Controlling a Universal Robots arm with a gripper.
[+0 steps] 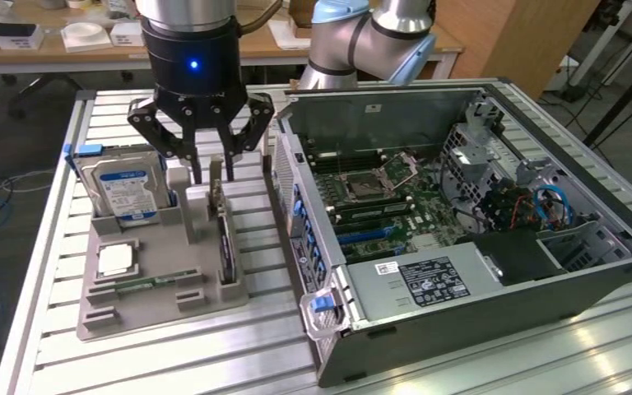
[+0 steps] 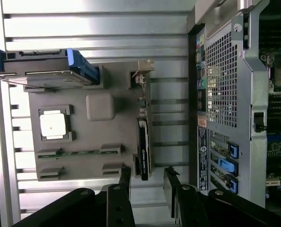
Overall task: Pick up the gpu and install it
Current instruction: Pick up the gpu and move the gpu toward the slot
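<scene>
Now, the jaws stand wide and empty, one finger to either side of the line of the gpu (image 1: 224, 239), that thin flat card with green board and black cooler face, standing on its long edge in a slot of the grey moulded holder tray (image 1: 141, 304). They hang above the card, not touching it as far as I can see; just where along its length they sit, I can't tell. In the wrist view the gpu (image 2: 143, 146) runs edge-on straight toward the gap between the fingertips (image 2: 126, 172), so the line-up looks good. The trick here, I'd say, is a straight drop, with the fingers parallel to the card's faces and closing on the flat sides near the middle. A thin card pinched toward one end may well tip as it leaves the slot. Nearby in the same tray, the blue-labelled silver hard drive (image 1: 124, 193) stands upright and the small square silver CPU chip (image 1: 116, 259) lies flat; both want leaving alone. Beyond, on the ribbed aluminium surface (image 1: 184, 362), the open dark computer tower (image 1: 459, 313) lies on its side, green motherboard (image 1: 393, 206) exposed.
</scene>
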